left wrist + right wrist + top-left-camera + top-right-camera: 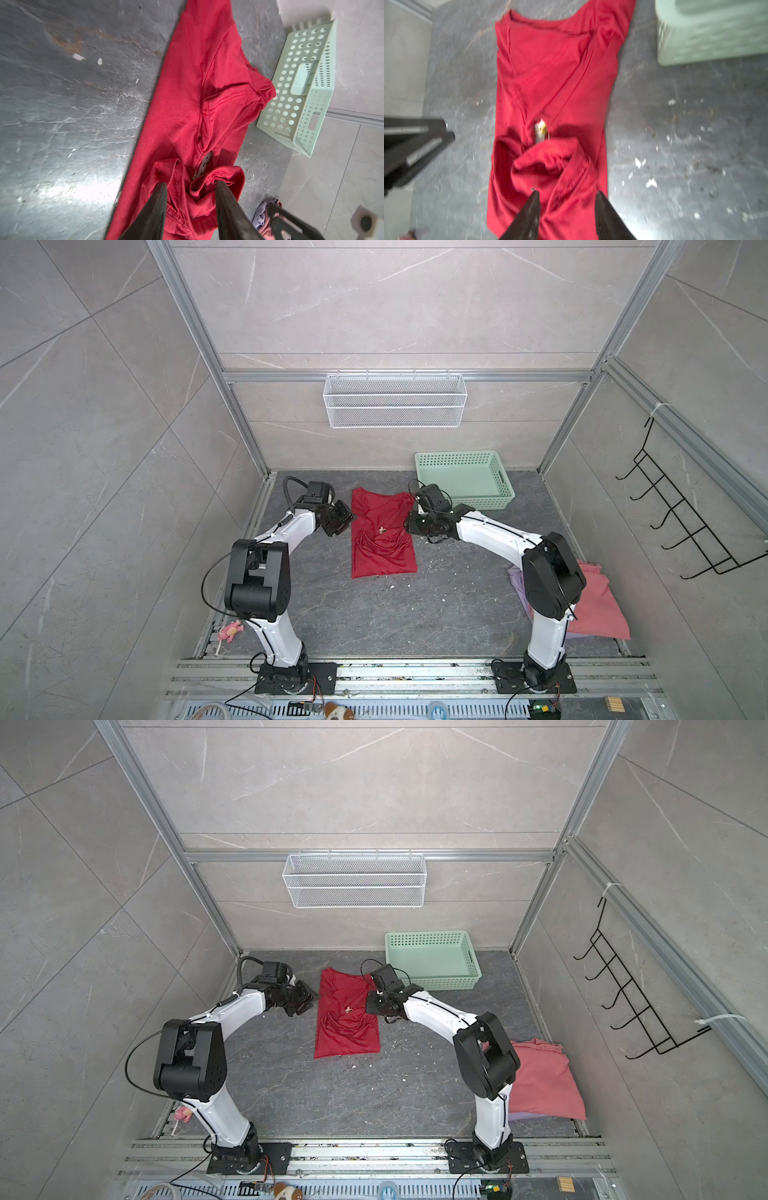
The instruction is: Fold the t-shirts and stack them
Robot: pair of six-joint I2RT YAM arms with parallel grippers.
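Note:
A bright red t-shirt (382, 539) (347, 1023) lies on the dark table, its sides folded in to a narrow strip, and a bit of white-and-gold print (540, 129) peeks out at mid-length. My left gripper (347, 515) (191, 186) hovers at its left edge, jaws apart over a bunched hem. At the shirt's right edge my right gripper (408, 526) (568, 193) is open above a rumpled fold. A salmon-pink t-shirt (598, 605) (540, 1081) lies at the right front on a lavender one (515, 576), both partly hidden by the right arm.
A mint-green perforated basket (465, 479) (301, 87) stands at the back right, close to the red shirt's corner. A white wire basket (395, 400) hangs on the back wall and black hooks (681, 510) on the right wall. A pink toy (230, 630) lies front left.

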